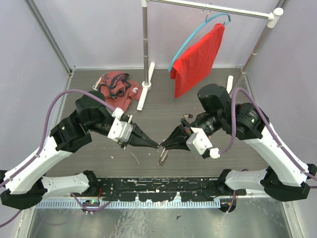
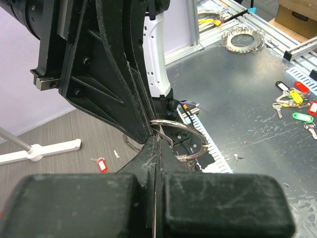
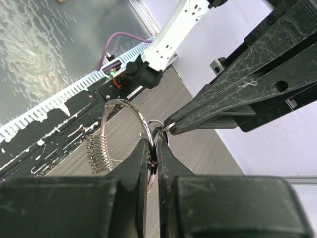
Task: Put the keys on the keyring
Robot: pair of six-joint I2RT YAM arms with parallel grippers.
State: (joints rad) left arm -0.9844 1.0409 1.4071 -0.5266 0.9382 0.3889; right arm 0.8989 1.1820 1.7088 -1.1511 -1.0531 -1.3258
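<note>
Both grippers meet tip to tip above the middle of the table. My right gripper (image 1: 165, 146) (image 3: 154, 148) is shut on the keyring (image 3: 130, 108) (image 2: 190, 141), a large silver ring carrying a small wire coil (image 3: 98, 153). A dark piece sits between its fingers beside the ring. My left gripper (image 1: 157, 145) (image 2: 154, 143) is shut on a small silver wire loop (image 3: 157, 124) right at the right fingertips. Something small and dark (image 1: 162, 157) dangles below the tips. One key with a red tag (image 2: 101, 164) lies on the table. More keys with coloured tags (image 2: 293, 97) lie on the metal surface.
A red cloth (image 1: 198, 57) hangs from a blue hanger on the rack, whose pole (image 1: 145, 44) stands at the back. A red and dark bundle (image 1: 116, 87) lies back left. A black strip (image 1: 163, 186) runs along the near edge between the arm bases.
</note>
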